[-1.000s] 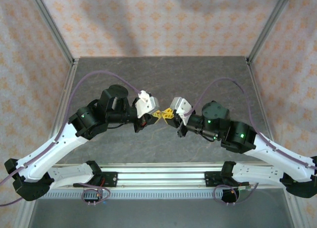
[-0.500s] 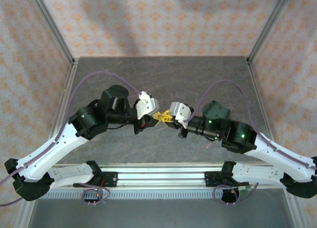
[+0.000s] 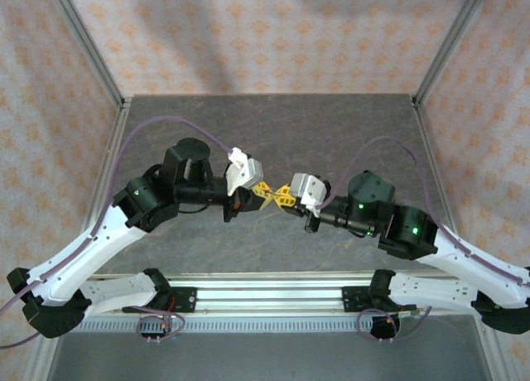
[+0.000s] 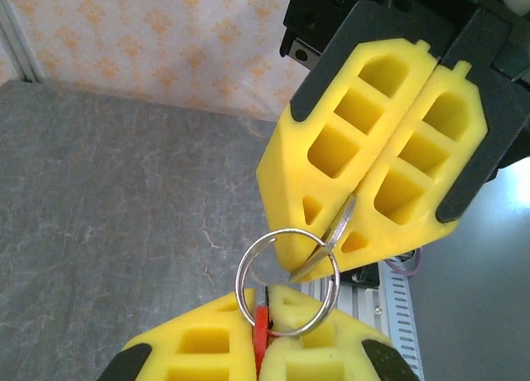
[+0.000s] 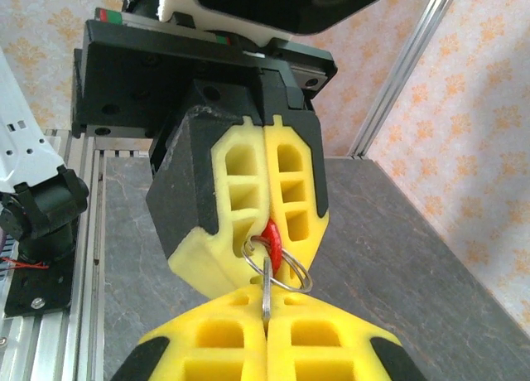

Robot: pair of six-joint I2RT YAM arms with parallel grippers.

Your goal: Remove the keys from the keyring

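My two grippers meet tip to tip above the middle of the table: the left gripper [image 3: 263, 190] and the right gripper [image 3: 284, 197]. In the left wrist view my left gripper [image 4: 267, 305] is shut on the keyring's red piece [image 4: 262, 335]. Its thin silver ring [image 4: 238, 282] stands free between the two pairs of yellow fingers. My right gripper [image 4: 335, 247] is shut on the flat silvery key [image 4: 331, 236], which is threaded on the ring. The right wrist view shows the key [image 5: 266, 291] edge-on between my right fingers [image 5: 215, 348], with the red piece [image 5: 272, 240] just beyond it.
The dark grey table [image 3: 273, 124] lies below the grippers. Aluminium frame posts [image 3: 91, 54] and patterned walls close it in. A metal rail [image 3: 273, 296] runs along the near edge between the arm bases.
Both wrists have turned slightly. The right wrist has shifted a little right and toward the near edge. The joined fingertips stay at the table's middle, still holding.
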